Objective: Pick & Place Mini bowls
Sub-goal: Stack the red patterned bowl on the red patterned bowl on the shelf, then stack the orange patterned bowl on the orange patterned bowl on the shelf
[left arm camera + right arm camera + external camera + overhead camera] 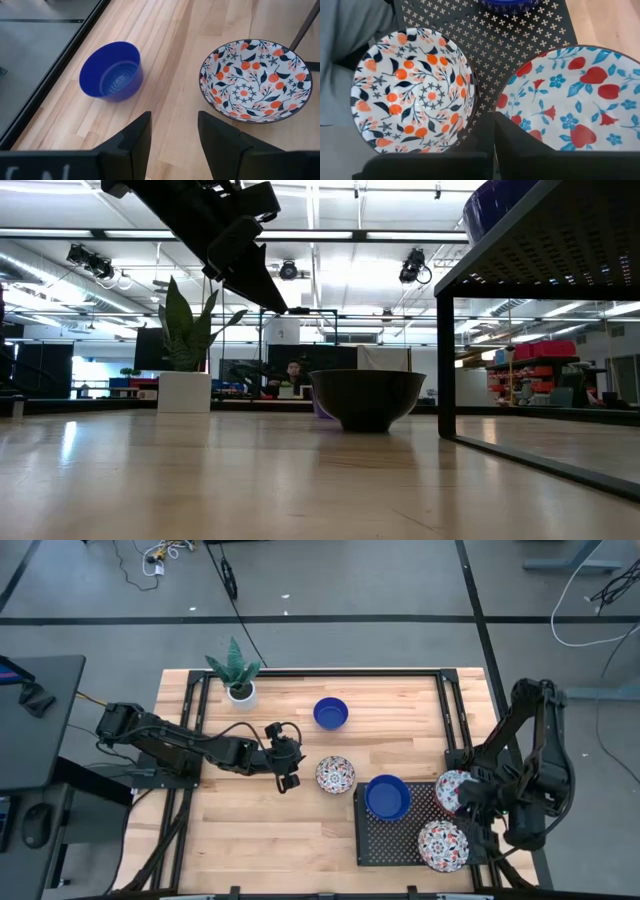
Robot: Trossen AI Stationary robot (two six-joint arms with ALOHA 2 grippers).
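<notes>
The right gripper is clamped on the red-flowered bowl rim; lift vertically, clearing the neighbouring bowl on the rack. The left gripper waits part open.

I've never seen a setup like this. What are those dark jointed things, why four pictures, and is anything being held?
They are two robot arms at a wooden table, each ending in a two-finger gripper. One picture looks straight down, one looks level across the tabletop, and two come from cameras on the arms' wrists.

On the bare wood stand a blue bowl, a floral bowl and a potted plant. A black perforated rack carries another blue bowl and an orange-patterned bowl.

The left gripper is open and empty, beside the floral bowl. The right gripper is shut on the rim of a red-and-blue flowered bowl at the rack's right edge.
</notes>
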